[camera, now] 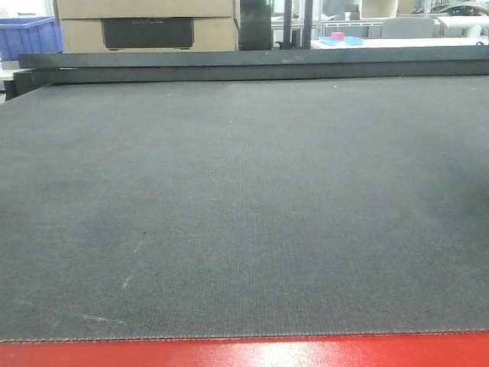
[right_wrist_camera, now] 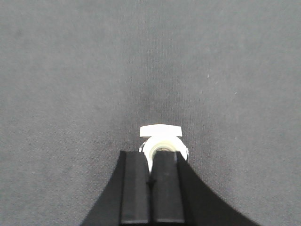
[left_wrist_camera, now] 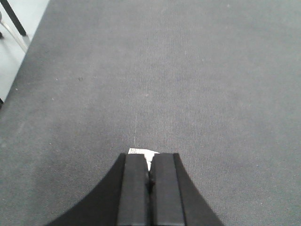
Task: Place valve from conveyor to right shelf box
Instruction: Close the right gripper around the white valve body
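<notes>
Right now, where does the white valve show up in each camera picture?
Front: not in it.
Left wrist: not clearly; only a white sliver beyond the left gripper.
Right wrist: valve low centre, at the right gripper tips.
Shared landmark: the grey woven conveyor belt.

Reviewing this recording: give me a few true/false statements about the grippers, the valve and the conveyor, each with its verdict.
1. In the front view, no valve lies on the conveyor. True.
2. The right gripper is wide open. False: it is shut, with the white valve at its tips.
3. The conveyor's near edge is blue. False: it is glossy red.
4. The left gripper is shut. True.
5. A blue crate stands beyond the belt at the far left of the front view. True.
</notes>
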`<state>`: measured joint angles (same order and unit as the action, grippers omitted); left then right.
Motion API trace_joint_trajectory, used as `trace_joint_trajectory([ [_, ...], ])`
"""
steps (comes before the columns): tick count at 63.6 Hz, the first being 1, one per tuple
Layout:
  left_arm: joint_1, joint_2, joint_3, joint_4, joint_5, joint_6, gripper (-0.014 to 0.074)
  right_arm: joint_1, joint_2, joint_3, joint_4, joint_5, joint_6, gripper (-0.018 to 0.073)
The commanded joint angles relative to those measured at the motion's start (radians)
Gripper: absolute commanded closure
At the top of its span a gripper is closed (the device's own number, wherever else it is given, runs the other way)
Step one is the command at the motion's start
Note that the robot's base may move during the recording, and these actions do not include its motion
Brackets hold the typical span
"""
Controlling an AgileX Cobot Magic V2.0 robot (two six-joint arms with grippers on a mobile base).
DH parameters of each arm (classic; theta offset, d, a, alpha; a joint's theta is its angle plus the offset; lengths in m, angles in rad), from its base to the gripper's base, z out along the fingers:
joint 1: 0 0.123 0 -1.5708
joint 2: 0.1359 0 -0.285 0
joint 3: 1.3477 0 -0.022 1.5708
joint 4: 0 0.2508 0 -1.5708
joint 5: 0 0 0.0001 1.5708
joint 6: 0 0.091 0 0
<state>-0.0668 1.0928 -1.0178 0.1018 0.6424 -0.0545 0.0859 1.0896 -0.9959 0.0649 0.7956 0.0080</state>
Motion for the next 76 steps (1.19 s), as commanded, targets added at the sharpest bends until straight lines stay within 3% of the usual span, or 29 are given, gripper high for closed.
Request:
trace_joint_trajectory([
  [1, 0.003, 0.014, -0.009, 0.0, -0.018, -0.004, 0.0708, -0.003, 0.027, -0.01, -0.01, -0.026, -0.008, 0.0721],
  [11, 0.015, 0.034, -0.01, 0.0, 0.036, -0.065, 0.0708, -0.003, 0.069, -0.032, -0.018, 0.012, -0.008, 0.0721],
  [31, 0.015, 0.042, -0.011, -0.005, 0.044, -0.065, 0.0708, -0.003, 0.292, -0.311, -0.052, 0.357, -0.008, 0.0721],
  [52, 0.015, 0.042, -0.011, -0.005, 0.044, -0.065, 0.0708, -0.003, 0.441, -0.39, -0.108, 0.425, -0.008, 0.0708],
  [56, 0.015, 0.042, -0.011, -0.005, 0.044, -0.065, 0.0708, -0.003, 0.46, -0.39, -0.108, 0.425, -0.008, 0.0635],
  [68, 0.015, 0.042, -0.011, -0.005, 0.044, -0.065, 0.0708, -0.003, 0.499, -0.388, -0.089, 0.425, -0.008, 0.0253],
  [76, 0.015, 0.042, -0.011, -0.007, 0.044, -0.065, 0.0708, -0.003, 0.521, -0.388, -0.065, 0.425, -0.008, 0.016],
])
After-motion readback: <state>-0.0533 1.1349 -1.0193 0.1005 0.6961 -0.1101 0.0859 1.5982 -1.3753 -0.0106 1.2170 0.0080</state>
